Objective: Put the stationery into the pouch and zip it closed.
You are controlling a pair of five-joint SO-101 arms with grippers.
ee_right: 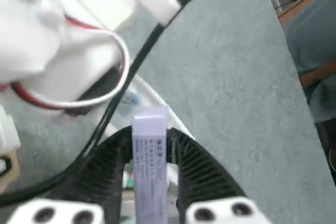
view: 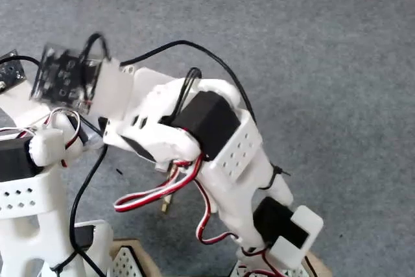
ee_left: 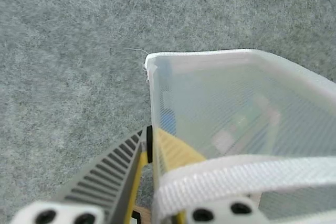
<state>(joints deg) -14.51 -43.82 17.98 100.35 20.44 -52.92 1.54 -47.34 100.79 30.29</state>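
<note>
left gripper (ee_left: 151, 141): jaws closed on a corner wall of the pouch (ee_left: 236, 103), held over the grey mat (ee_left: 63, 51) | pouch judged soft, light, floppy; webbing rim best gripped | right gripper (ee_right: 149, 136): clamped on white labelled stick (ee_right: 148, 169), judged rigid, light, slippery; mid-length grip advised

The pouch (ee_left: 236, 103) hangs over the table (ee_left: 68, 51), its edge in the left gripper (ee_left: 151, 137), small items (ee_left: 223, 140) inside it. 1 stick (ee_right: 149, 171) sits in the right gripper (ee_right: 150, 135).
</note>
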